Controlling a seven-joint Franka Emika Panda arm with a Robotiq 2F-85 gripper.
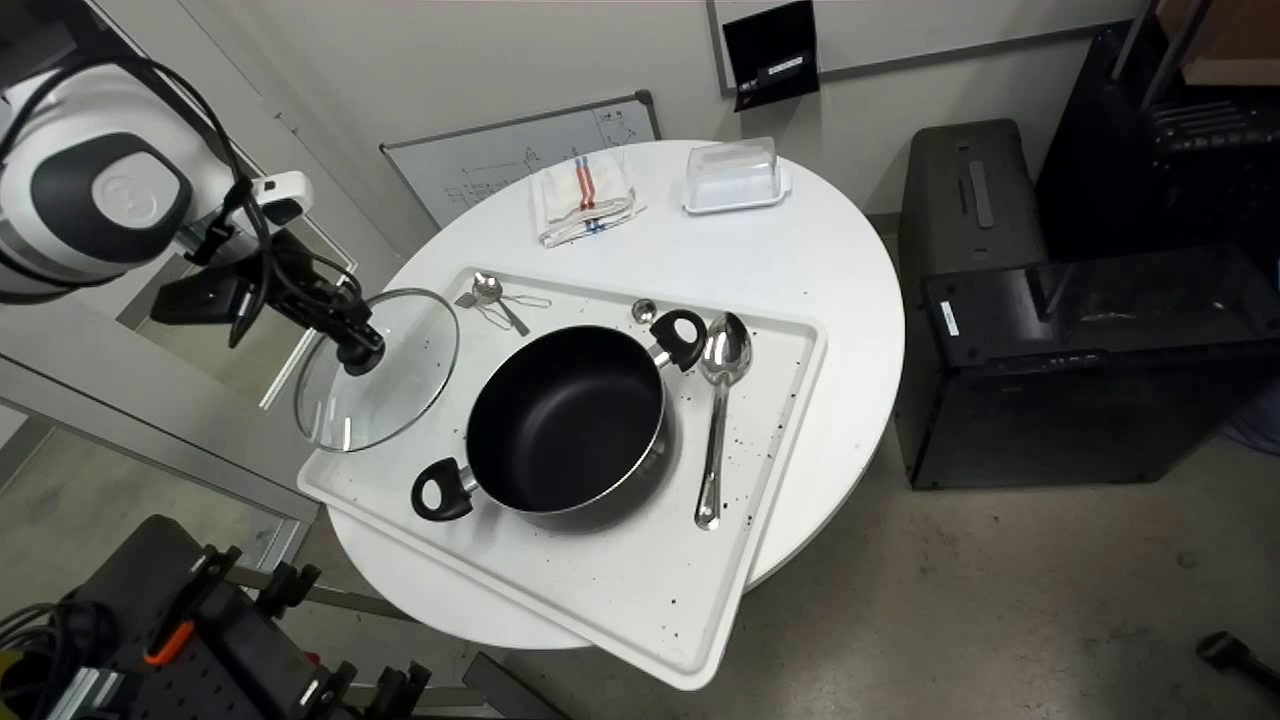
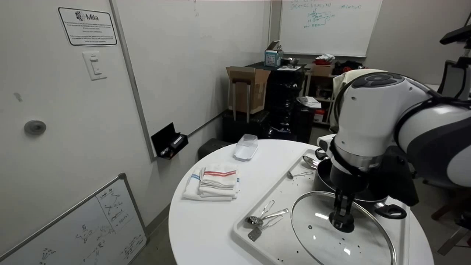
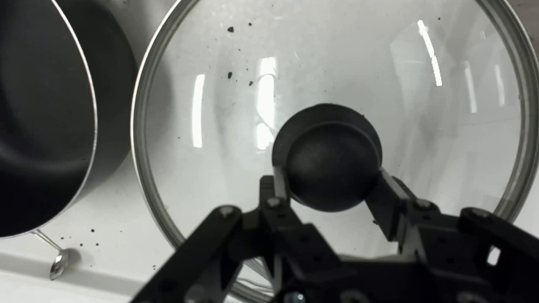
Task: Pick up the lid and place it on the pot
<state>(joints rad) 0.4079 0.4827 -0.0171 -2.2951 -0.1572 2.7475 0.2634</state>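
The lid (image 1: pixel 420 350) is a round clear glass disc with a metal rim and a black knob. My gripper (image 1: pixel 352 340) is shut on the knob and holds the lid slightly tilted above the tray's edge. In an exterior view the lid (image 2: pixel 312 235) and the gripper (image 2: pixel 343 213) show up close. In the wrist view both fingers of the gripper (image 3: pixel 330 179) touch the knob's sides, and the lid (image 3: pixel 236 126) fills the middle. The black pot (image 1: pixel 565 420) stands beside the lid with its inside showing. It shows at left in the wrist view (image 3: pixel 42 105), and partly behind the arm (image 2: pixel 323 175).
The pot stands on a white tray (image 1: pixel 640 600) on a round white table (image 1: pixel 850 300). A large spoon (image 1: pixel 715 420) lies beside the pot. Several small utensils (image 1: pixel 495 300) lie near the tray's corner. Folded towels (image 1: pixel 585 200) and a clear-covered dish (image 1: pixel 735 178) stand behind.
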